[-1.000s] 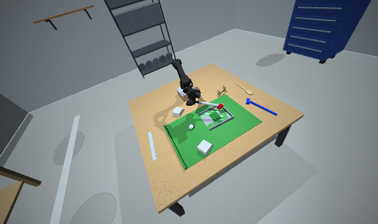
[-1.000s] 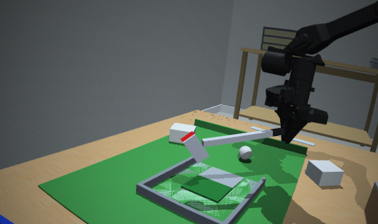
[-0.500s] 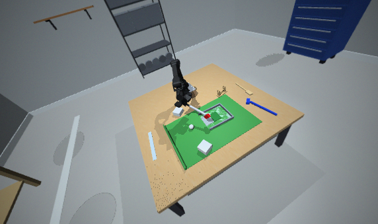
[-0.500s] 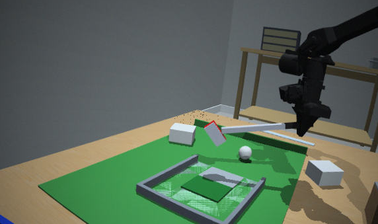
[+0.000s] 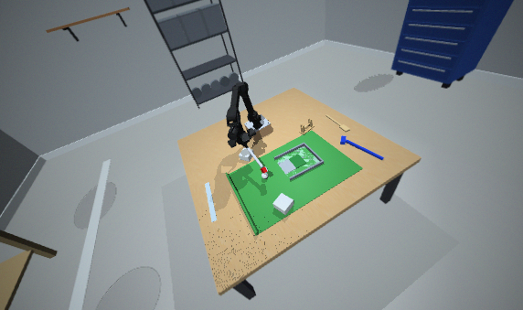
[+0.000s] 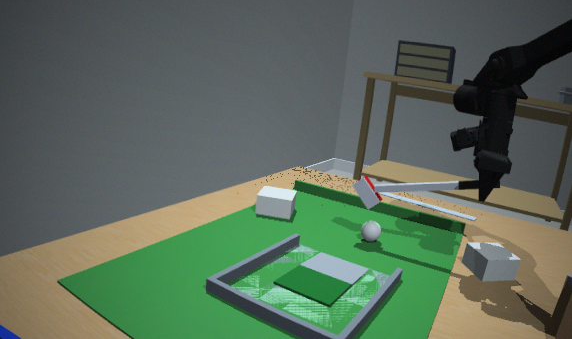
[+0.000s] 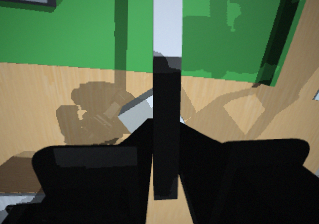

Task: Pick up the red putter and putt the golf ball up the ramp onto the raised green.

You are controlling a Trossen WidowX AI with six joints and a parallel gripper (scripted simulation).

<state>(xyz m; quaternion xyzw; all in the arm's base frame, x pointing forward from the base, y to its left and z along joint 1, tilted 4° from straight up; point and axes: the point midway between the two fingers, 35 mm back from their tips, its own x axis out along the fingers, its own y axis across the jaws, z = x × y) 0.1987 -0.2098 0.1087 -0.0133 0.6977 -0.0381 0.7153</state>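
My gripper (image 5: 243, 145) (image 6: 483, 187) (image 7: 160, 123) is shut on the black handle of the red putter (image 5: 256, 161) (image 6: 415, 186) (image 7: 166, 75). It holds the putter level above the ball's end of the green mat (image 5: 320, 170) (image 6: 150, 281) (image 7: 56, 35). The putter's grey, red-faced head (image 5: 263, 169) (image 6: 369, 193) hangs just above and behind the white golf ball (image 5: 264, 176) (image 6: 370, 230), not touching it. The ball rests on the mat in front of the grey ramp (image 5: 287, 166) (image 6: 336, 267), which leads up to the raised green (image 5: 299, 160) (image 6: 310, 283) inside a grey frame (image 5: 297, 146) (image 6: 260, 258).
Grey blocks lie on the mat (image 5: 283, 203) (image 6: 276, 202) and on the table beside it (image 5: 245, 155) (image 6: 490, 262) (image 7: 138, 116). A dark green rail (image 5: 242, 204) (image 6: 430, 220) edges the mat. A pale strip (image 5: 210, 201), a blue putter (image 5: 361, 148) and wooden pieces (image 5: 307, 127) lie on the table.
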